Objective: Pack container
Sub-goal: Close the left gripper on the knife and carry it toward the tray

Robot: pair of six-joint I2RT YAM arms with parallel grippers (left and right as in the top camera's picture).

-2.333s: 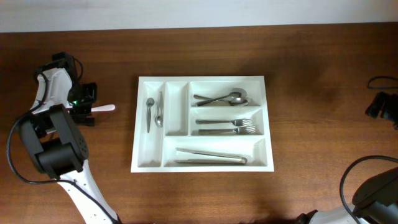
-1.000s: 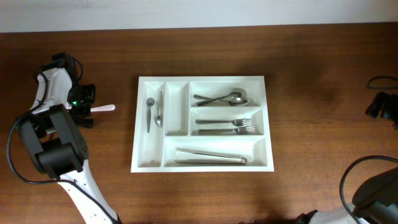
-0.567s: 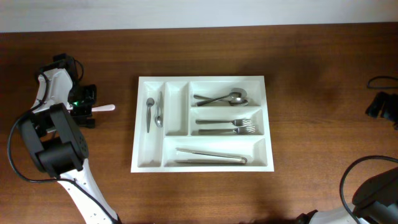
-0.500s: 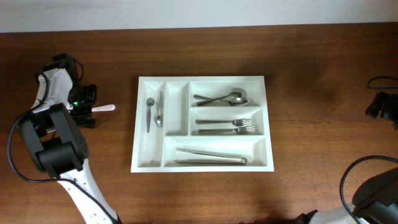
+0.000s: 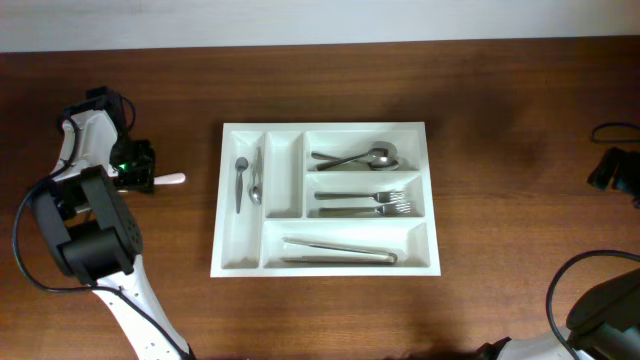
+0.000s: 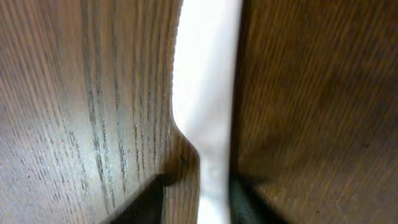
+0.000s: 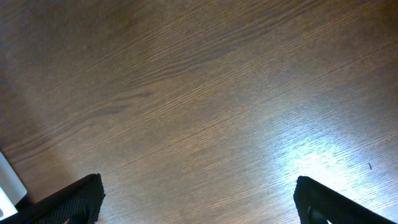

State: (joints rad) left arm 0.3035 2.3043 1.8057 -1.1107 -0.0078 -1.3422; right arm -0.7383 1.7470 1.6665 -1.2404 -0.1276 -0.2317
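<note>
While the brown wooden counter (image 5: 520, 300) carries the large white rectangular plastic cutlery tray (image 5: 228, 255) at its middle, with metal cutlery (image 5: 350, 158) inside, the right end effector (image 7: 199, 190) gapes wide over the wood. The left end effector (image 5: 137, 179) stands narrow around a white plastic utensil (image 5: 170, 179) left of the tray. Whether it grips cannot be told.

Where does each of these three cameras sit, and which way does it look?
Overhead: fixed above the table, looking straight down at the container; left arm and right arm show.
Left wrist: on the left arm, looking down close at a white utensil; its dark fingers show below.
Right wrist: on the right arm, facing the table's wood; its fingertips fill the lower corners.
Shared: overhead and left wrist both show the white utensil.
</note>
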